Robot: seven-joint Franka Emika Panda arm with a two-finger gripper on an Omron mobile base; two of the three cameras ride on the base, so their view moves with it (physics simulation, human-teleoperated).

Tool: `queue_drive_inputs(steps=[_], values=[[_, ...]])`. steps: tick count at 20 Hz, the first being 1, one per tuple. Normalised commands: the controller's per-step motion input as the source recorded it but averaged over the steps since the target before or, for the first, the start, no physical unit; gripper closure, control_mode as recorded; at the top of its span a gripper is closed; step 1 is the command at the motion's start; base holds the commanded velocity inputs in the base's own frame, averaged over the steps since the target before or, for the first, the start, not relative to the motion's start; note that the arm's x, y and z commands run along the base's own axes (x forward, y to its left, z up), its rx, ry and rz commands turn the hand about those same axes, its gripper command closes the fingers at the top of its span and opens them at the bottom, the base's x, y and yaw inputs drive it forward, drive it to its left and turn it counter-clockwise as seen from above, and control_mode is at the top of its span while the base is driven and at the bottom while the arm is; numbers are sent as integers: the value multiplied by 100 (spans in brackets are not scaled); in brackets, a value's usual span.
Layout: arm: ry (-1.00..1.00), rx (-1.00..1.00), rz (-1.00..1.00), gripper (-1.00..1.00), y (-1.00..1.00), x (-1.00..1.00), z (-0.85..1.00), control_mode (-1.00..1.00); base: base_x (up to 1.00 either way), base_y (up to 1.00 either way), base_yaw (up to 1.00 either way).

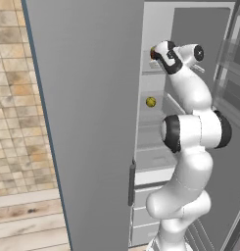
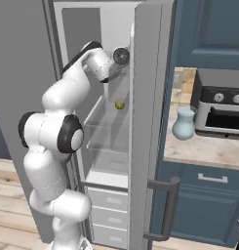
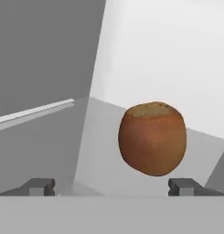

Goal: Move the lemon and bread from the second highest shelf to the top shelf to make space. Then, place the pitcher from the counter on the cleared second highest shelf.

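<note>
Bread (image 3: pixel 152 138) sits on the top shelf (image 3: pixel 86 151) of the open fridge, close to the back wall, and in the hand view it is just ahead of the gripper (image 3: pixel 113 186). The two finger tips (image 3: pixel 40 186) stand wide apart, one on each side of the roll, and they do not touch it, so the pincer is open and holds nothing. In the left base view only a small brown part of the roll shows beside the hand, at the left edge of the top shelf. The arm (image 1: pixel 190 132) reaches up into the fridge at this level.

Lemon (image 1: pixel 150 101) lies on the second highest shelf (image 1: pixel 158 110), near its back left corner in the left base view; in the right base view it shows toward the back right of that glass panel, just beside the open door edge. It is well below the hand.

Pitcher (image 2: pixel 183 123) stands upright on the counter (image 2: pixel 204 151), near the left edge of the slab, beside a small oven (image 2: pixel 221 110).
</note>
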Motion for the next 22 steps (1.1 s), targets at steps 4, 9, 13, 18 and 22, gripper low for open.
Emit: queue_drive_inputs(steps=[4, 9, 13, 18, 22], values=[[7, -3, -9, -100, 9, -60, 19, -100, 0, 0, 0], [23, 0, -10, -100, -5, -55, 71, -100, 0, 0, 0], [30, -1, -8, -100, -1, -71, 38, -100, 0, 0, 0], [19, -11, -2, -100, 6, -96, -18, -100, 0, 0, 0], [1, -14, 0, -100, 26, -94, -73, -100, 0, 0, 0]])
